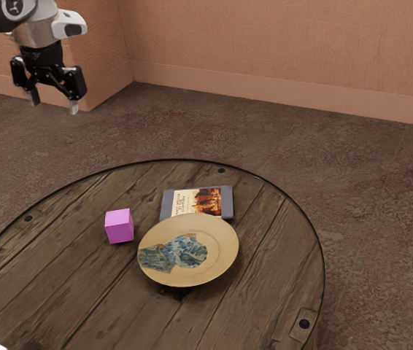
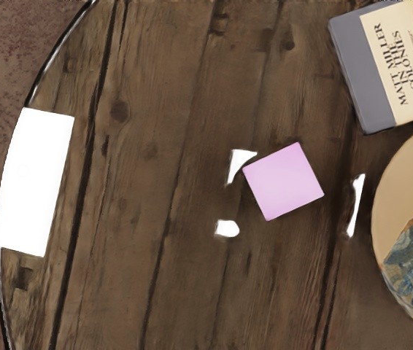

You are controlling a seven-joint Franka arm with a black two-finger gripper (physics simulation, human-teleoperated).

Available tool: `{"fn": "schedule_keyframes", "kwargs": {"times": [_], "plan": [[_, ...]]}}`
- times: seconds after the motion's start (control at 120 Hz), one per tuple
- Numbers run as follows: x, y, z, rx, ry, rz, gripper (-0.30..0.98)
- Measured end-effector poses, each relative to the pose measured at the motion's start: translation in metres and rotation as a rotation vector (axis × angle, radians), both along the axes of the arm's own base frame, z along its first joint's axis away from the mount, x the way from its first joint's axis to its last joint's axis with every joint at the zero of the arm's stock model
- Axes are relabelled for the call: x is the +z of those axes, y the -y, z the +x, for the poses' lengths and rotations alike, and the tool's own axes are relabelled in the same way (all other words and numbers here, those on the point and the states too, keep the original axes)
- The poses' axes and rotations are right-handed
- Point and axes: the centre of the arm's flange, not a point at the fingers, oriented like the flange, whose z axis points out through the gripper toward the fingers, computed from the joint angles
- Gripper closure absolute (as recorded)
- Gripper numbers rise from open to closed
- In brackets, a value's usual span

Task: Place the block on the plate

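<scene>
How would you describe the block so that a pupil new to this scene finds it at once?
Start with the round wooden table, then its tan plate. Beside the plate, toward the exterior view's left, sits the block: a plain pink cube, unlike the round, patterned plate and the flat, printed book.

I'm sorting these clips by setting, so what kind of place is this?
Probably a simulated room in a home: a round wooden table holds a book and a patterned plate, with plain orange-brown walls and a dark, carpet-like floor around it.
</scene>
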Motion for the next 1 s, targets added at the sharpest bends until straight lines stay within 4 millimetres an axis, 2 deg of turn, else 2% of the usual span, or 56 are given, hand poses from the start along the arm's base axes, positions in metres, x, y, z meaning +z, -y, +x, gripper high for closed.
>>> {"fn": "schedule_keyframes", "kwargs": {"times": [0.092,0.192,0.258,0.342,0.533,0.658,0.758,1.0], "plan": [[0.0,0.008,0.002,0.001,0.004,0.006,0.0],[-0.009,0.006,0.002,0.02,-0.01,0.008,0.0],[-0.038,0.001,0.002,0.038,-0.064,0.006,0.0],[-0.096,-0.004,0.004,0.051,-0.134,0.004,0.0],[-0.193,-0.008,0.026,0.135,-0.175,-0.005,0.0],[-0.242,0.009,0.046,0.169,-0.162,0.001,0.0],[-0.272,0.004,0.057,0.254,-0.136,-0.018,0.0],[-0.327,-0.005,0.07,0.485,-0.107,-0.102,0.0]]}}
